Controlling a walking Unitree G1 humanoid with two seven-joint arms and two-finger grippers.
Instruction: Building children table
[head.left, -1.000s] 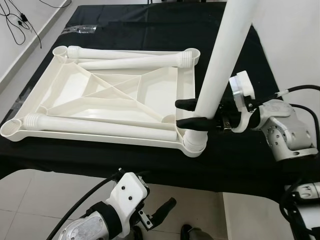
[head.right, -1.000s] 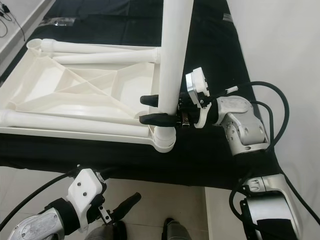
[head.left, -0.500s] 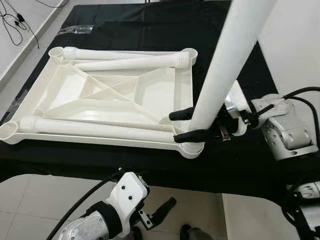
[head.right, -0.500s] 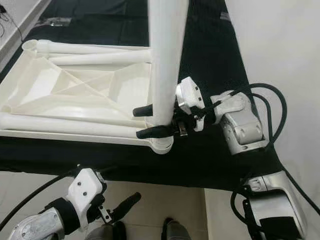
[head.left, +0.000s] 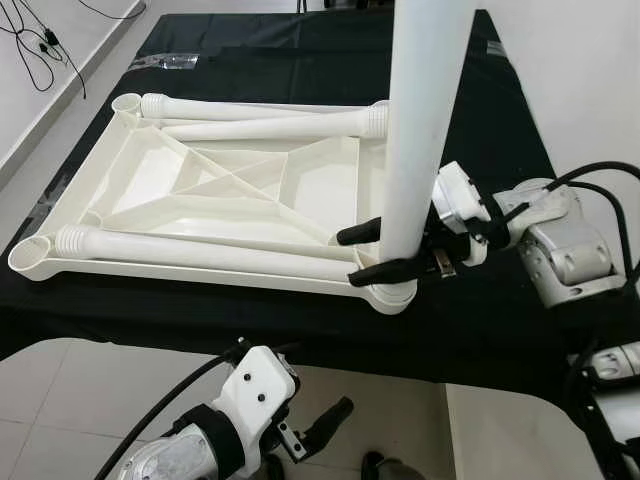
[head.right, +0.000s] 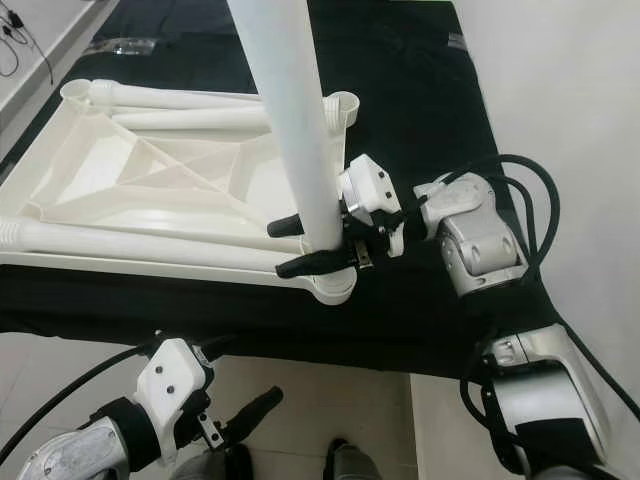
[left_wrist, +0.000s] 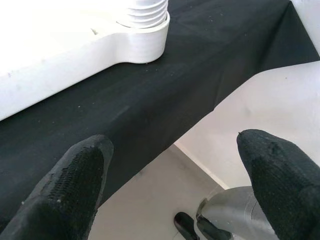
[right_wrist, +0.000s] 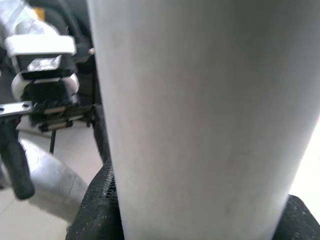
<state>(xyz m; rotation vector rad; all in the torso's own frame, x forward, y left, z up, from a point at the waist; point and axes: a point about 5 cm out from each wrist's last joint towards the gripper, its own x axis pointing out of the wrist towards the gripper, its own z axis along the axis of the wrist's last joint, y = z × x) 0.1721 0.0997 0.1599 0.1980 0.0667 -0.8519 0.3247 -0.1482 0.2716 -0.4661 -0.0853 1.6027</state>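
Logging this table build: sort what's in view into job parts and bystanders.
Job:
upright leg
corner socket
tabletop
three loose legs
right gripper around the upright leg

Lying about:
black cloth
cables
clear wrapper

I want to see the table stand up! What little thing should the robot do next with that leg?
Probably twist the leg tighter; the right pincer grips it upright in the tabletop's near corner socket.

No readable text, label or number appears anywhere in these views. The white plastic parts carry no legible markings.
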